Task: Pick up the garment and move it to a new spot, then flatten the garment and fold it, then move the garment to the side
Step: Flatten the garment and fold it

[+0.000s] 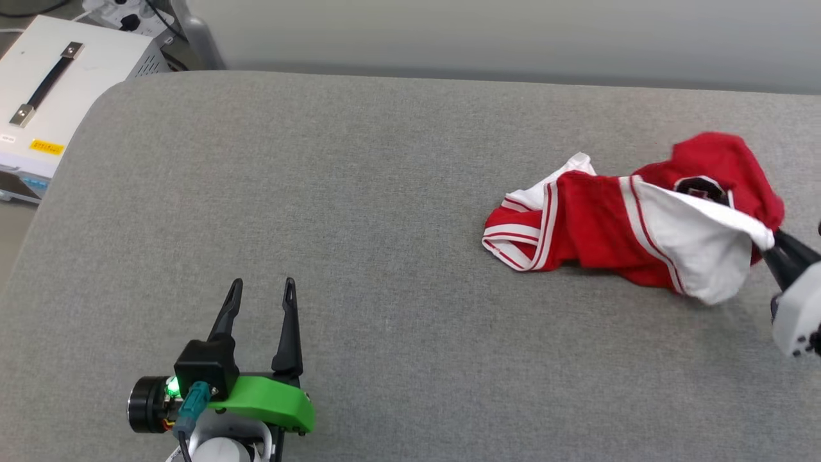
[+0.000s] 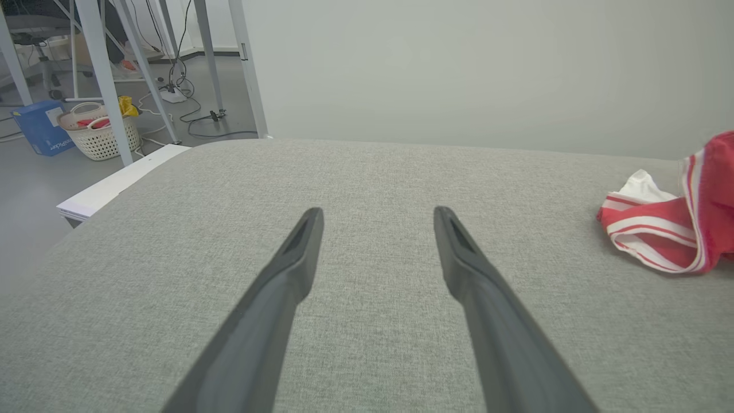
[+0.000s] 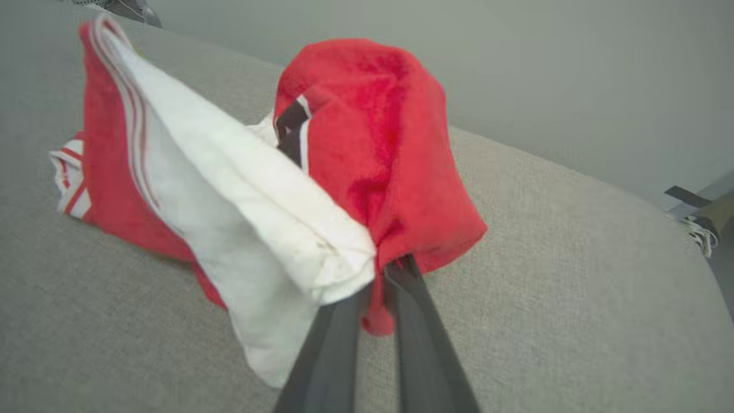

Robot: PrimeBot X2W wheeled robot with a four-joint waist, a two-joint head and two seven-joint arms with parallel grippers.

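Red garment (image 1: 596, 224) bunched, one end pinched by right gripper (image 1: 774, 236).

Grey woven-fabric counter (image 1: 385, 192): rounded far-left corner, far edge running along a plain pale grey wall (image 1: 513, 32).

Off the far-left corner, beside the left edge: white rectangular metal case (image 1: 70, 77). On its lid is a black strap handle (image 1: 46, 83) with silver end brackets, and a small yellow label (image 1: 47, 147) sits near its front edge.

Left wrist view, on the grey floor (image 2: 28, 218) beyond the far-left corner:
- white perforated plastic basket (image 2: 106, 140) holding yellow and red items
- blue cardboard box (image 2: 39, 129) just beside the basket
- pale metal frame legs (image 2: 103, 74) standing in front of both
- dark cables (image 2: 189, 103) trailing across the floor behind the legs
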